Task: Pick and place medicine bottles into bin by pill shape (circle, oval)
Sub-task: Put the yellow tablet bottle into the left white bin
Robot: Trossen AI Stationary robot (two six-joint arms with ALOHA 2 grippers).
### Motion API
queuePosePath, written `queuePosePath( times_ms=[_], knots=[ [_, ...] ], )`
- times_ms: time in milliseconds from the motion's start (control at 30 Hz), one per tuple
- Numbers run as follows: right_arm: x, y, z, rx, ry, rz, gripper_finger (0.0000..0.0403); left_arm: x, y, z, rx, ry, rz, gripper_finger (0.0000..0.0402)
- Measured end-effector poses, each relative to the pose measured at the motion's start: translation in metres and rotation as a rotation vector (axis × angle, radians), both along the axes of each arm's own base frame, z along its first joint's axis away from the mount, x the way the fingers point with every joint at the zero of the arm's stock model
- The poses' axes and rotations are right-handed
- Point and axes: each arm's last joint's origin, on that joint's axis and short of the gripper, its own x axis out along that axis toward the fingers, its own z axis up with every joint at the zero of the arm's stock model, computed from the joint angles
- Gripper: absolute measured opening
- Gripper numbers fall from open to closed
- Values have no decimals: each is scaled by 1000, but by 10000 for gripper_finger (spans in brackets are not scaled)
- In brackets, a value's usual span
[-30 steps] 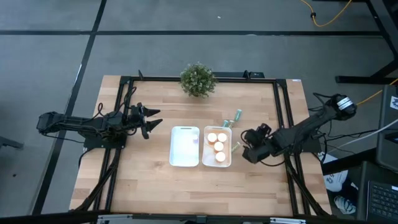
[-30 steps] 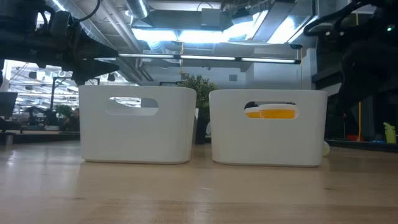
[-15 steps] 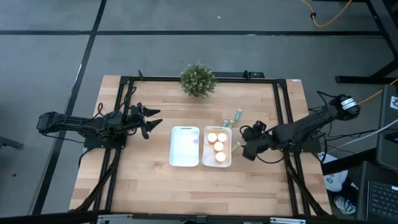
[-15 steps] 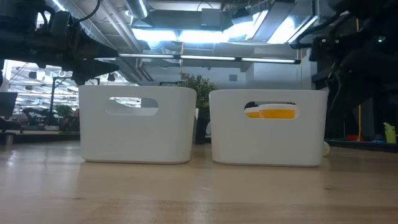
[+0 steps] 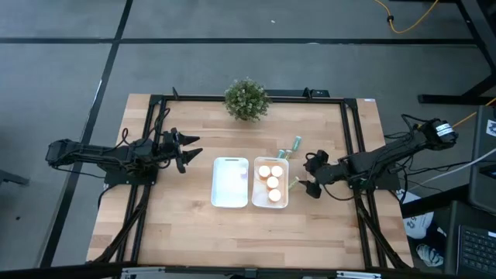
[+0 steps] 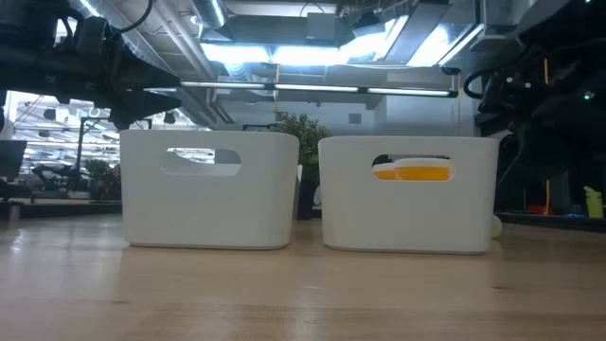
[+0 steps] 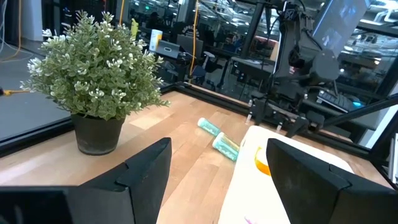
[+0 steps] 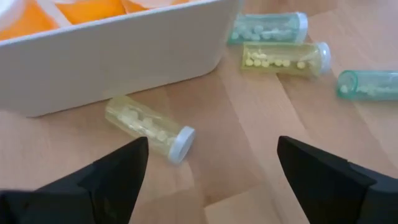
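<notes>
Four orange bottles (image 5: 270, 182) are already placed in the right bin (image 5: 270, 203); the left bin (image 5: 230, 202) appears nearly empty. Four pale bottles are left on the table beside the right bin, one yellowish bottle (image 8: 149, 129) nearest. The right gripper (image 8: 211, 171) is held spread and empty over it.

Bright ceiling strip lights (image 6: 322, 52) are glaring in the low view, leaving the arms silhouetted, while the wooden table (image 5: 194, 225) is lying evenly lit.

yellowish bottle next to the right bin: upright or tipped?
Tipped. The yellowish bottle lies on its side on the table beside the right bin, white cap sideways.
</notes>
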Motion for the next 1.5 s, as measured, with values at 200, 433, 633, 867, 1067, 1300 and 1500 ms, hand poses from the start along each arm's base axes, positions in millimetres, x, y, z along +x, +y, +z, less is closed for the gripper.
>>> queuePosePath(
  times_ms=[200,433,633,867,1067,1300,1500],
  knots=[
    [4,-4,-4,-110,37,116,358,0,0,0,0,-1,0,255],
    [8,-4,-7,-136,85,332,358,0,0,0,0,0,0,255],
    [12,-7,-5,-167,56,430,358,0,0,0,0,0,0,255],
    [19,-10,-18,-129,102,459,358,0,0,0,0,0,0,255],
    [25,-10,-26,-137,108,480,357,0,0,0,0,0,0,255],
    [25,-10,-27,-97,111,460,321,0,0,0,0,0,0,255],
    [25,-10,-27,-90,111,452,287,0,0,0,0,-1,0,255]
  ],
)
